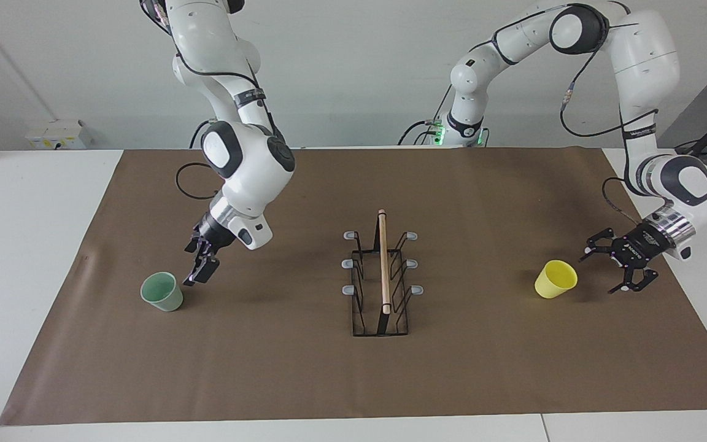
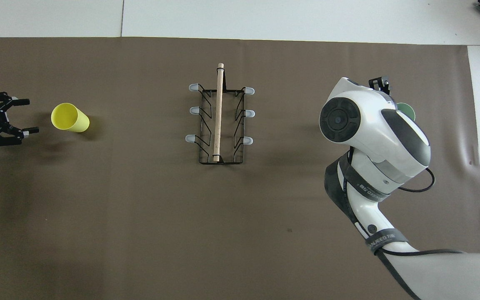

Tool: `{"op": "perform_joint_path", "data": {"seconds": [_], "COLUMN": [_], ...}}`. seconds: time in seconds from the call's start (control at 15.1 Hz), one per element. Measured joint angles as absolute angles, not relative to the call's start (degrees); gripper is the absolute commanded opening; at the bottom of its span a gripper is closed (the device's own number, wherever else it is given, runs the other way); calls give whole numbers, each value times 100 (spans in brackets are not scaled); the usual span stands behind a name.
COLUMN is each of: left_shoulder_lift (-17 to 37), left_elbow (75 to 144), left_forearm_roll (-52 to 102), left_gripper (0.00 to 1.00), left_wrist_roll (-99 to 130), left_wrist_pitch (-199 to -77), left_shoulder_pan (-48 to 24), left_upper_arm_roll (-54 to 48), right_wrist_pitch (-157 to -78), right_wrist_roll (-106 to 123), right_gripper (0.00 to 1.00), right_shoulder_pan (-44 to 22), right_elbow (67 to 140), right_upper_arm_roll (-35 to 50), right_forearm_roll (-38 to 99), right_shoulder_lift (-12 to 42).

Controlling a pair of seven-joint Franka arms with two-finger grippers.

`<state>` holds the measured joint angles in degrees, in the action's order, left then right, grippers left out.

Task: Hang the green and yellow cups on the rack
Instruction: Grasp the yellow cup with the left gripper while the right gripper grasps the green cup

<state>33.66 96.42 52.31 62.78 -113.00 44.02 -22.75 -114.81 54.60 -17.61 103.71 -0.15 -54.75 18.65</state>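
Brown paper is covering a white table (image 1: 22, 245). Toward the right arm's end, the green cup (image 1: 162, 292) is standing upright on the paper, with the right gripper (image 1: 201, 265) hanging just beside its rim, fingers apart. At the middle of the paper, the rack (image 1: 381, 279) is sitting with all prongs bare. Toward the left arm's end, the yellow cup (image 1: 555, 279) is standing upright, and the left gripper (image 1: 618, 270) is hovering near it, fingers spread wide, gripping nothing.
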Motion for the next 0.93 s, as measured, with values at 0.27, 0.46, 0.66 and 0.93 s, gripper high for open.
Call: {"op": "perform_joint_path", "data": {"seconds": [0.27,0.46,0.66,0.93], "left_shoulder_lift": [3401,3405,3406,3408], "left_elbow": [9950,10156,10265,10431], "left_forearm_roll": [5300,5438,5656,5904], "left_gripper": [100,100,100,100], "left_wrist_roll": [5646,5145,4828,4463], "left_wrist_pitch": [-11416,-11416,-11416,-11461], "left_shoulder_pan": [4458,4473,4474,4474], "left_upper_arm_roll": [-2350,-2350,-2351,-2353], "right_wrist_pitch": [-11481,-11482,-11678,-12060], "right_wrist_roll": [4690,4384,4184,3921], "right_gripper": [100,100,100,100], "right_shoulder_pan": [-1983,-1996,-1973,-1786], "right_elbow": [10385,10504,10713,11029], "right_upper_arm_roll": [-16,-19,-60,-72], "right_forearm_roll": [-5864,-5877,-6084,-6623], "right_shoulder_lift": [2466,2636,2633,2630]}}
